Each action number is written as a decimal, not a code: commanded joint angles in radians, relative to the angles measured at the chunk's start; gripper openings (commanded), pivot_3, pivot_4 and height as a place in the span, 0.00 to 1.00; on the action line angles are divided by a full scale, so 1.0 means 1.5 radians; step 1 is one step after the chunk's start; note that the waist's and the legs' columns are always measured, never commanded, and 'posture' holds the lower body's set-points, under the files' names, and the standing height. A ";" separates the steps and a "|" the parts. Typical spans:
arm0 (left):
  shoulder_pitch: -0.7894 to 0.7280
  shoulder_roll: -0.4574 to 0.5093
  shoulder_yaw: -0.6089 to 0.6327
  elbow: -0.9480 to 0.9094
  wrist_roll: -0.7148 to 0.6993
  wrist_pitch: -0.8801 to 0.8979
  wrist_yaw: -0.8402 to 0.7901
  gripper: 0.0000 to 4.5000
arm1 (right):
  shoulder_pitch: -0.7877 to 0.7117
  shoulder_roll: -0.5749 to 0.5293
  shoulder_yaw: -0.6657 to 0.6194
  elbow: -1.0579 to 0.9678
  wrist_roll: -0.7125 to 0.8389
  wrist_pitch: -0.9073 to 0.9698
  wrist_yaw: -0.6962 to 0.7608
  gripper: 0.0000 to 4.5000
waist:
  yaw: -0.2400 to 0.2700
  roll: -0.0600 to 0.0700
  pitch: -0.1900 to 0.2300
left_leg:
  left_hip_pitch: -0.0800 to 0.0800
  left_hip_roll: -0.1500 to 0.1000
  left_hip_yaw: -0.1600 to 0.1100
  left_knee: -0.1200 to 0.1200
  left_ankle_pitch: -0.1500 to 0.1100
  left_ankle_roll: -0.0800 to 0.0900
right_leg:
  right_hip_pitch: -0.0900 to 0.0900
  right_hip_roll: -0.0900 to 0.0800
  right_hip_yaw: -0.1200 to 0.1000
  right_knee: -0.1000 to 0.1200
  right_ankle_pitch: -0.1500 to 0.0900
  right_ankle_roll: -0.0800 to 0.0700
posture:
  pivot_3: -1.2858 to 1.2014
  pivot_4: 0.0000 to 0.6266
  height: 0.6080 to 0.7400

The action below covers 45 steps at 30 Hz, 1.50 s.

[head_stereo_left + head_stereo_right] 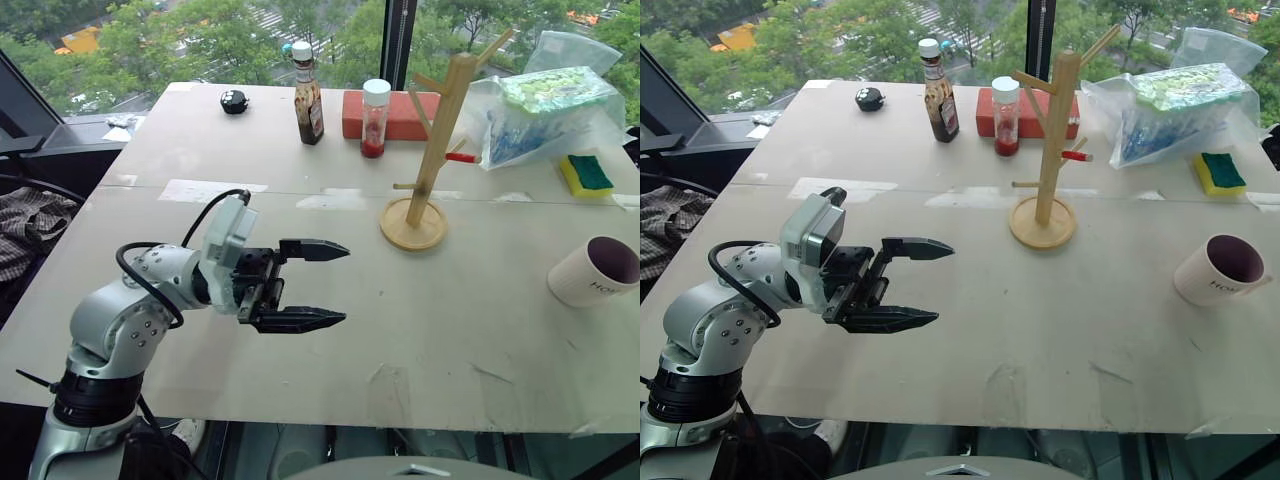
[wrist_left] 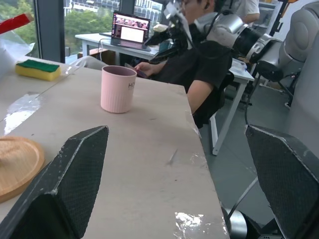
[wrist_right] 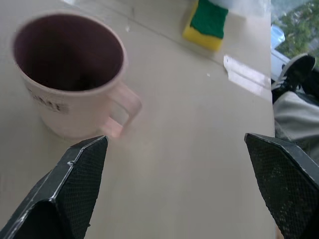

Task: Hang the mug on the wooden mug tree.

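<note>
Mug [image 1: 594,271] upright on the table [image 1: 300,330] at the right edge, nearer than the rest, dark inside facing up, handle shown in the right wrist view pointing toward the right rim. Nothing touching it. Wooden mug tree [image 1: 432,150] upright on its round base near mid-table, left of and farther than the mug, well apart from it, pegs bare. Small red item [image 1: 462,157] just right of its pole, behind a peg; cannot tell what.

Left gripper [image 1: 322,284] raised over the near left part of the table, pointing right toward the mug, fingers spread wide, empty, well short of the tree base. Open tabletop between it and the mug, nothing in the way. Right gripper [image 3: 174,184] close to the mug, jaws spread wide, empty, mug just beyond the left finger [image 3: 70,194].

Along the far edge: brown sauce bottle [image 1: 308,94], white-capped clear jar [image 1: 375,119] with red at the bottom, red brick-like block [image 1: 392,115] behind the jar, small black object [image 1: 234,101] farther left. Far right: clear plastic bag [image 1: 545,110] of blue and green contents, yellow-green sponge [image 1: 586,176] near it. Person [image 2: 199,64] seated beyond the table's right side, in the left wrist view.
</note>
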 commanded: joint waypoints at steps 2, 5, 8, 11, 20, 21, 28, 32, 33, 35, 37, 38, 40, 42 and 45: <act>0.009 0.006 0.013 -0.005 0.012 -0.023 -0.009 1.00 | -0.074 -0.002 0.067 0.101 -0.030 -0.065 -0.026 0.99 | 0.000 0.001 0.000 | 0.000 0.000 0.000 0.000 0.000 0.000 | 0.000 0.001 0.000 0.000 0.000 0.000 | 0.52 0.24 1.00; 0.016 0.008 0.021 -0.011 0.010 -0.022 -0.001 1.00 | -0.115 0.007 0.097 0.140 -0.028 -0.077 -0.034 0.99 | 0.002 0.002 0.000 | 0.000 0.000 0.000 0.000 0.000 0.000 | 0.000 0.001 0.000 0.001 0.000 0.000 | 0.52 0.24 1.00; 0.027 0.009 0.027 -0.020 0.010 -0.023 0.009 1.00 | -0.147 0.017 0.126 0.169 -0.032 -0.093 -0.043 0.99 | 0.003 0.002 0.000 | 0.000 0.000 0.000 0.000 0.000 0.000 | 0.000 0.000 0.000 0.001 0.000 0.000 | 0.52 0.24 1.00; 0.034 0.009 0.032 -0.029 0.008 -0.021 0.020 1.00 | -0.176 0.029 0.141 0.196 -0.028 -0.100 -0.056 0.99 | 0.003 0.002 0.000 | 0.000 0.000 0.000 0.000 0.000 0.000 | 0.000 -0.002 0.000 0.001 0.000 0.000 | 0.52 0.24 1.00; 0.041 0.018 0.042 -0.041 0.004 -0.020 0.040 1.00 | -0.268 0.067 0.186 0.267 -0.015 -0.108 -0.078 0.99 | 0.000 0.002 0.000 | 0.000 0.000 0.000 0.000 0.000 0.000 | 0.000 -0.003 0.000 0.001 0.000 0.000 | 0.52 0.24 1.00; 0.042 0.019 0.043 -0.042 0.004 -0.020 0.042 1.00 | -0.281 0.073 0.193 0.275 -0.015 -0.108 -0.081 0.99 | -0.001 0.002 0.000 | 0.001 0.000 0.000 0.000 0.000 0.000 | 0.000 -0.003 0.000 0.001 0.000 0.000 | 0.52 0.24 1.00; 0.048 0.022 0.050 -0.049 0.000 -0.018 0.056 1.00 | -0.366 0.105 0.234 0.355 -0.020 -0.132 -0.089 0.78 | 0.001 0.002 0.001 | 0.000 0.000 0.000 0.000 0.000 0.000 | 0.000 -0.003 0.000 0.001 0.000 0.000 | 0.52 0.24 1.00; 0.051 0.024 0.054 -0.054 -0.002 -0.014 0.063 1.00 | -0.396 0.118 0.251 0.381 -0.014 -0.150 -0.073 0.41 | 0.001 0.002 0.001 | 0.000 0.000 0.000 0.000 0.000 0.000 | 0.000 -0.003 0.000 0.002 0.000 0.000 | 0.52 0.24 1.00; 0.051 0.024 0.055 -0.057 -0.003 -0.012 0.066 1.00 | -0.399 0.122 0.254 0.381 -0.012 -0.153 -0.069 0.30 | 0.001 0.002 0.001 | 0.000 0.000 0.000 0.000 0.000 0.000 | 0.000 -0.003 0.000 0.001 0.000 0.000 | 0.52 0.24 1.00; 0.052 0.023 0.056 -0.060 -0.005 -0.010 0.070 1.00 | -0.403 0.126 0.256 0.380 -0.007 -0.155 -0.062 0.08 | 0.001 0.002 0.001 | 0.000 0.000 0.000 0.000 0.000 0.000 | 0.000 -0.003 0.000 0.001 0.000 0.000 | 0.52 0.24 1.00; 0.053 0.023 0.056 -0.062 -0.006 -0.008 0.074 1.00 | -0.402 0.128 0.256 0.376 -0.002 -0.155 -0.059 0.01 | 0.001 0.002 0.001 | 0.000 0.000 0.000 0.000 0.000 0.000 | 0.000 -0.003 0.000 0.001 0.000 0.000 | 0.52 0.24 1.00; 0.054 0.023 0.056 -0.064 -0.006 -0.008 0.076 1.00 | -0.400 0.128 0.255 0.372 -0.001 -0.157 -0.059 0.01 | 0.001 0.002 0.001 | 0.000 0.000 0.000 0.000 0.000 0.000 | 0.000 -0.003 0.000 0.001 0.000 0.000 | 0.52 0.24 1.00; 0.055 0.022 0.055 -0.066 -0.007 -0.007 0.079 1.00 | -0.394 0.129 0.253 0.361 0.005 -0.155 -0.058 0.01 | 0.001 0.002 0.001 | 0.000 0.000 0.000 0.000 0.000 0.000 | 0.000 -0.003 0.000 0.001 0.000 0.000 | 0.52 0.24 1.00; 0.056 0.022 0.056 -0.065 -0.009 -0.006 0.080 1.00 | -0.385 0.131 0.249 0.345 0.011 -0.154 -0.060 0.01 | 0.001 0.002 0.001 | 0.000 0.000 0.000 0.000 0.000 0.000 | 0.000 -0.003 0.000 0.002 0.000 0.000 | 0.52 0.24 1.00; 0.054 0.019 0.053 -0.061 -0.009 -0.006 0.083 1.00 | -0.364 0.134 0.237 0.297 0.030 -0.141 -0.063 0.01 | 0.001 0.002 0.001 | 0.000 0.000 0.000 0.000 0.000 0.000 | 0.000 -0.003 0.000 0.002 0.000 0.000 | 0.52 0.24 1.00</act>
